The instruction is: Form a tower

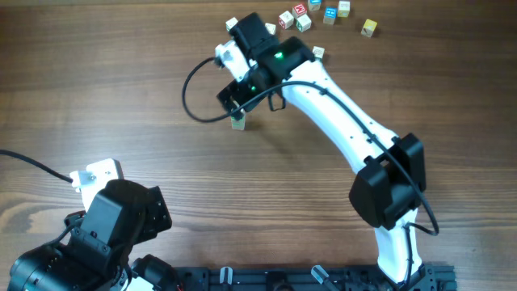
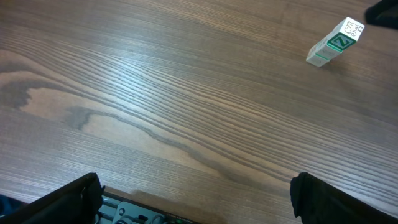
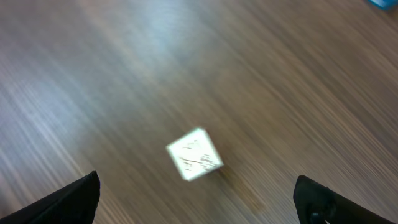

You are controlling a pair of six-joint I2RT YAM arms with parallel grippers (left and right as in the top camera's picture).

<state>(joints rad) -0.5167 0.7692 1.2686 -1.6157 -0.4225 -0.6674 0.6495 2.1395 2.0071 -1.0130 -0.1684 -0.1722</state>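
**Tower (image 1: 237, 121) standing, both hands free**

You have the tower in the upper half of the overhead view, just left of centre. It is three whitish cubes with green markings, stacked on the tabletop (image 1: 121, 81). Your right hand (image 3: 196, 202) hangs directly over it, fingers spread wide to either side and gripping nothing; the top cube shows clear between them. Expect light, stiff wood with smooth faces, likely to topple at a nudge. If you take hold, pinch one cube squarely on two opposite side faces and come straight down, so that nothing brushes the stack sideways. Your left hand (image 2: 196, 199) is wide open and empty at the lower left, well apart. Loose letter cubes (image 1: 304, 23) lie at the upper right.
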